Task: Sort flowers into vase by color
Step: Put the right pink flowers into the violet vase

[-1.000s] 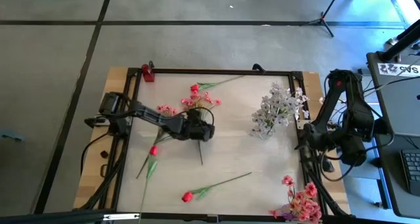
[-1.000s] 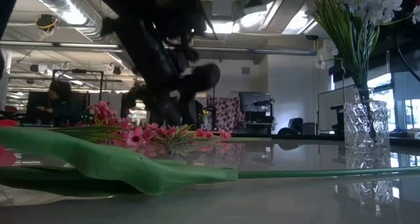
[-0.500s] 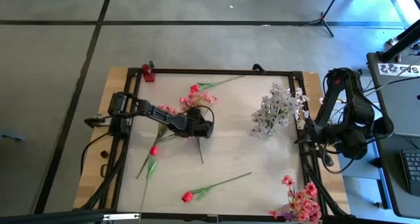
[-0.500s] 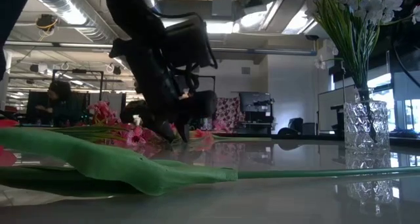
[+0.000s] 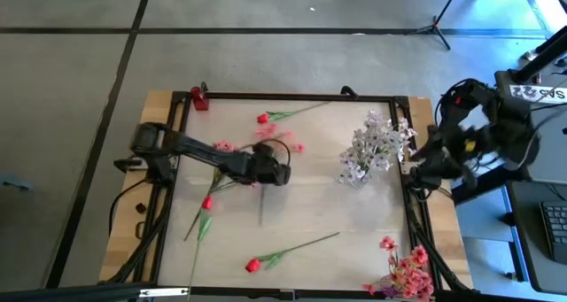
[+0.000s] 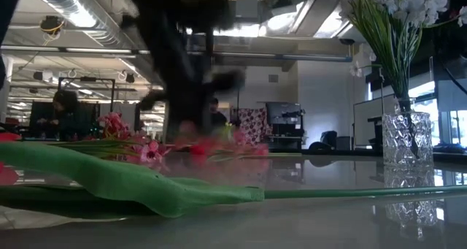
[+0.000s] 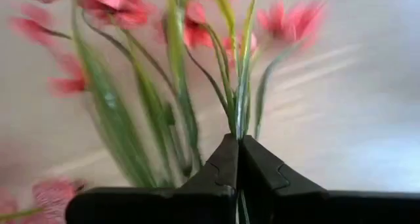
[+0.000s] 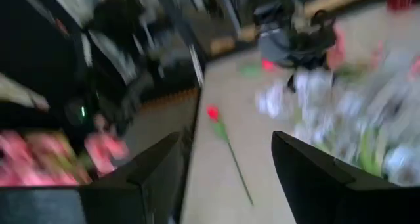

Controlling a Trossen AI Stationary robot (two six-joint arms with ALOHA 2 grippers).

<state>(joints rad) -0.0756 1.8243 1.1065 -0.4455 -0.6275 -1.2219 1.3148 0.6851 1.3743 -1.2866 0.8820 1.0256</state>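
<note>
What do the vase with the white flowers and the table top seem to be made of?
Vase: likely clear cut glass or moulded plastic; faceted diamond pattern, stems visible through it. Table top: pale wood-look board, probably laminated; the low view shows a glossy sheen mirroring the vase. White flowers: probably fabric or plastic, uncertain.

An open-plan lab or office was indicated by exposed ceiling ducts, strip lights and desks.

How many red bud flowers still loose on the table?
3: one near the far edge, one at the left side, one near the front edge. Others may be hidden.
</note>
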